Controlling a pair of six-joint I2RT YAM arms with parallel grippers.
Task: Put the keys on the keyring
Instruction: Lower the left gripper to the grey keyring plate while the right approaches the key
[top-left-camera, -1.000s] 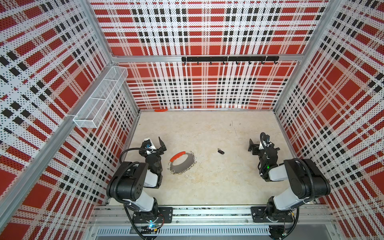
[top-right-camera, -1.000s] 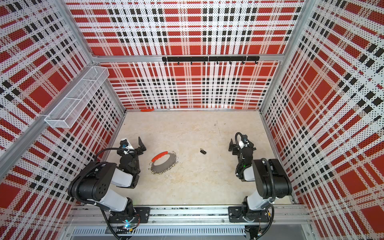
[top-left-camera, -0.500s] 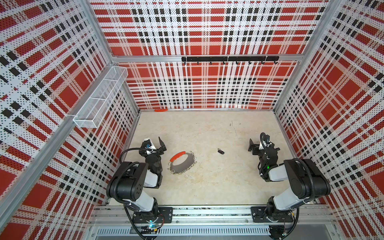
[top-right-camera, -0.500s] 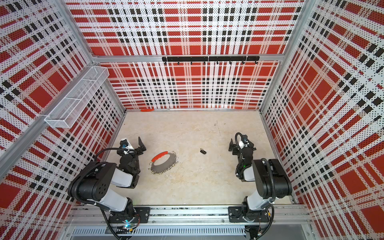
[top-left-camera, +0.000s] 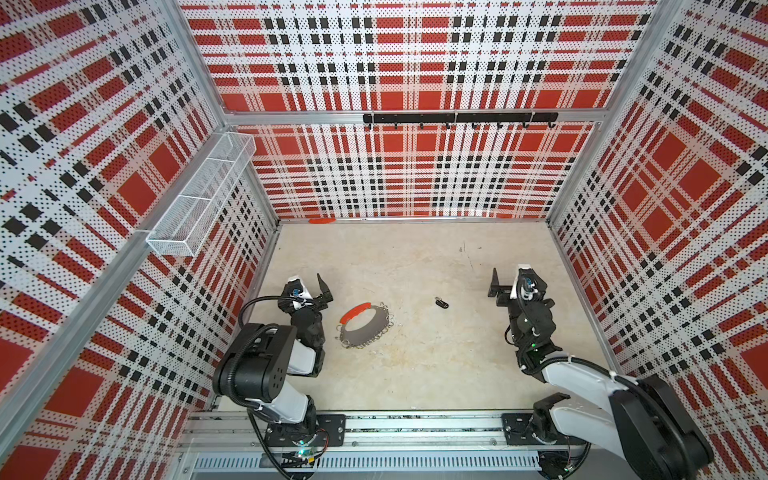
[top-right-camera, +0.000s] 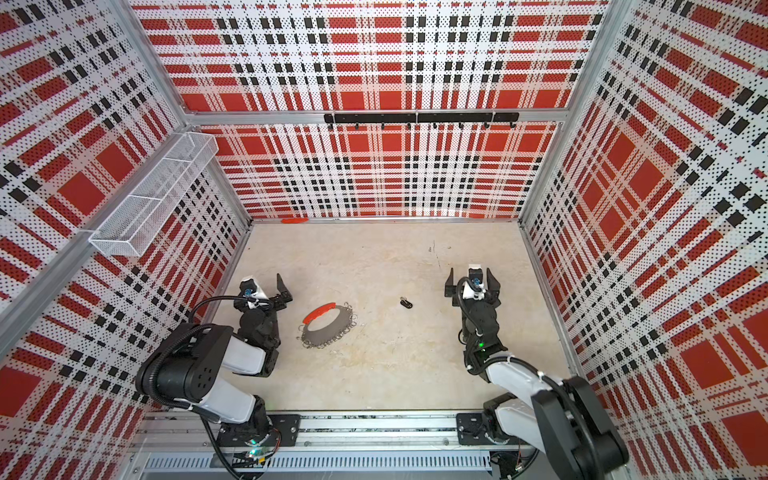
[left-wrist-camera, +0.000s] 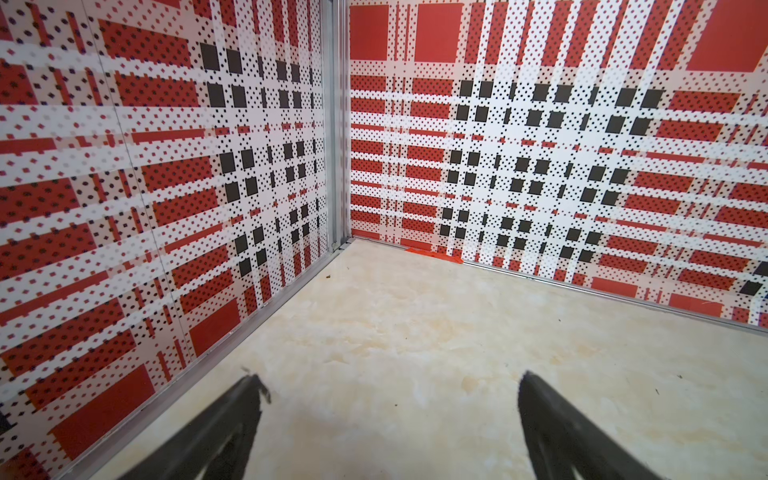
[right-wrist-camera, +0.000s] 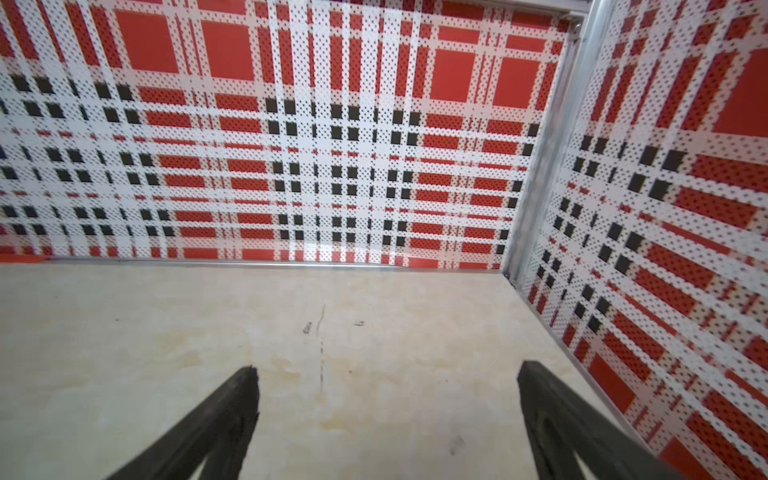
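The keyring (top-left-camera: 368, 332) (top-right-camera: 328, 328), a grey hoop with a red sleeve (top-left-camera: 354, 313) and a fringe of small silver loops, lies flat on the beige floor left of centre. The keys (top-left-camera: 441, 302) (top-right-camera: 406, 302), a small black fob with a tiny silver ring, lie apart from it toward the right. My left gripper (top-left-camera: 306, 296) (top-right-camera: 266, 297) (left-wrist-camera: 388, 386) stands open just left of the keyring, holding nothing. My right gripper (top-left-camera: 517, 286) (top-right-camera: 470, 282) (right-wrist-camera: 386, 378) is open and bare, to the right of the keys. Neither wrist view shows the keys or the keyring.
Plaid perforated walls close in the floor on three sides. A white wire basket (top-left-camera: 199, 199) hangs on the left wall. A black hook rail (top-left-camera: 457, 118) runs along the back wall, and a red strip (top-left-camera: 322, 221) lies at its foot.
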